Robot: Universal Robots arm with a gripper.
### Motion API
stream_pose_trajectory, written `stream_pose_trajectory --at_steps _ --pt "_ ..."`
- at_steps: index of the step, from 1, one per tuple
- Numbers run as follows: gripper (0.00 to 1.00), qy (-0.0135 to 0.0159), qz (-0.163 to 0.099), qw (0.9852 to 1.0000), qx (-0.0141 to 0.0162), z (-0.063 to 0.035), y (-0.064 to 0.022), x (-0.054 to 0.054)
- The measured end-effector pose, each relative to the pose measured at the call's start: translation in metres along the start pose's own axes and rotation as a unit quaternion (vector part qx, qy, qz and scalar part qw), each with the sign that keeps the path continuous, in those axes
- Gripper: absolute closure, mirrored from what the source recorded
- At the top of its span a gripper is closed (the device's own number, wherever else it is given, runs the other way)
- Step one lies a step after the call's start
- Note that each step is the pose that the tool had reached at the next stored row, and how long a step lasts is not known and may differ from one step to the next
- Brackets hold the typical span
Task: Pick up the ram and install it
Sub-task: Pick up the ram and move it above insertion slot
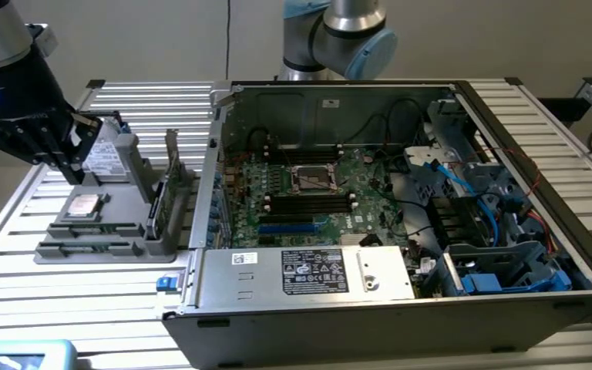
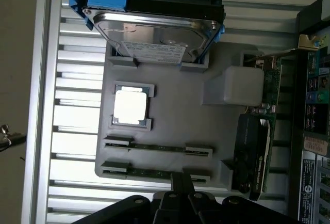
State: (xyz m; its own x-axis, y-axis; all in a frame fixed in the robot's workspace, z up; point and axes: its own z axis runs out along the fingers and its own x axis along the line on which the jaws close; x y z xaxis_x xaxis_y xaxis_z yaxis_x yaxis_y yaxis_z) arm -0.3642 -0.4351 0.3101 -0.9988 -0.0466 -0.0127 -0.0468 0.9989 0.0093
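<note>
My gripper [image 1: 70, 177] is clenched on nothing and hangs above the grey holder [image 2: 180, 110] that sits on the slatted surface [image 1: 8, 231], at the exterior view's left of the open computer case [image 1: 275, 324]. The ram [image 2: 149, 172] stands on its long edge in the holder's outermost groove, and a second stick [image 2: 157, 147] stands in the groove just beside it. From my wrist, my closed fingertips [image 2: 183, 180] line up over the outer stick, near one of its ends.

I judge the ram to be light and stiff but delicate. It is a thin board that resists bending, with chips on its faces and contacts along its lower edge that should not be scraped or pinched. The best hold looks to be across its two flat faces, on the upper edge near the middle, so it comes up level and does not swing. The grooves sit close together, which leaves little room for a finger between the sticks.

I cannot tell how high my fingertips are above the ram. Only its top edge shows, and both ends are sunk in the holder's end blocks. Inside the case, the long black slots [image 1: 307, 202] on the board are hard to make out, and I cannot tell which one is free.
</note>
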Motion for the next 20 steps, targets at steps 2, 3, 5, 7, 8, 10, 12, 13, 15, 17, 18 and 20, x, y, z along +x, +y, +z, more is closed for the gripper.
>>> stream_pose_trajectory --at_steps 2,3,5,7,8,10,12,13,15,17,18,20 --pt "0.89 0.0000 0.000 1.0000 0.0000 0.0000 0.0000 0.0000" --pt "0.89 0.0000 0.000 1.0000 0.0000 0.0000 0.0000 0.0000" --pt "0.89 0.0000 0.000 1.0000 0.0000 0.0000 0.0000 0.0000" --pt "0.89 0.0001 -0.005 1.0000 0.0000 0.0000 0.0001 0.0003" --pt "0.89 0.0002 -0.015 0.9999 -0.0001 0.0000 0.0001 0.0003" --pt "0.89 0.0003 -0.033 0.9995 -0.0004 0.0003 0.0001 0.0004" --pt "0.89 0.0005 -0.051 0.9987 -0.0006 0.0005 0.0001 0.0003" --pt "0.89 0.0006 -0.060 0.9982 -0.0007 0.0007 0.0001 0.0003" --pt "0.89 0.0008 -0.078 0.9969 -0.0009 0.0009 0.0001 0.0003" --pt "0.89 0.0009 -0.096 0.9954 -0.0012 0.0012 0.0001 0.0003" --pt "0.89 0.0010 -0.105 0.9944 -0.0013 0.0012 0.0001 0.0003" --pt "0.89 0.0012 -0.123 0.9924 -0.0016 0.0013 0.0001 0.0004"
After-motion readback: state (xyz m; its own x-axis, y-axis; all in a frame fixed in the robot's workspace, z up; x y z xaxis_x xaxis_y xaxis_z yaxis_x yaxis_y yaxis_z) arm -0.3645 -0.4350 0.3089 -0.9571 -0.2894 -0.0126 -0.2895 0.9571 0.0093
